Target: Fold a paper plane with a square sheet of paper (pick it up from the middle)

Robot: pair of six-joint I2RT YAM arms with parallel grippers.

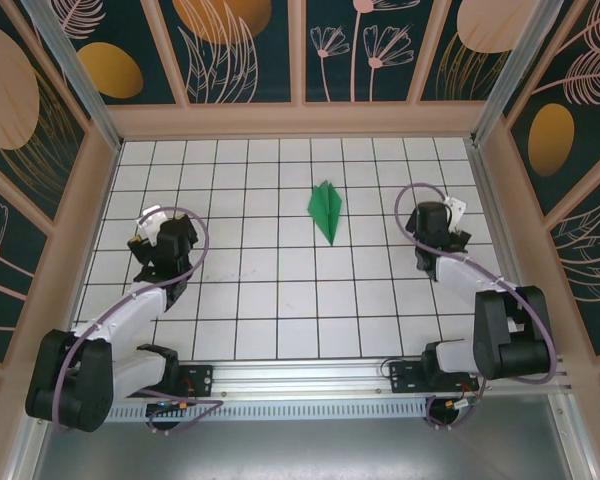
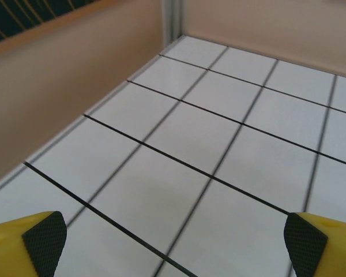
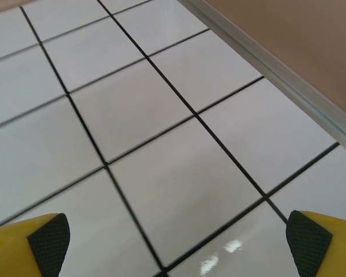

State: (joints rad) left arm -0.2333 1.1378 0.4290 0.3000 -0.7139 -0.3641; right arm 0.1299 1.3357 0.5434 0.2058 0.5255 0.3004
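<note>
The green paper plane (image 1: 326,210) lies flat on the white grid table (image 1: 270,290), a little beyond the middle, its sharp nose toward the near side. My left gripper (image 1: 146,236) hovers over the left part of the table, well apart from the plane; in the left wrist view its yellow fingers (image 2: 43,242) stand wide with bare tiles between them. My right gripper (image 1: 448,224) is to the right of the plane, about two tiles away. It is open too, and the right wrist view has its fingertips (image 3: 49,242) spread over bare tiles.
Tan wooden walls (image 1: 298,120) enclose the table on three sides. The left wall (image 2: 63,86) runs close by my left gripper, and the right wall with its metal rail (image 3: 277,69) passes close to my right gripper. Both arm bases sit on the near rail (image 1: 310,380).
</note>
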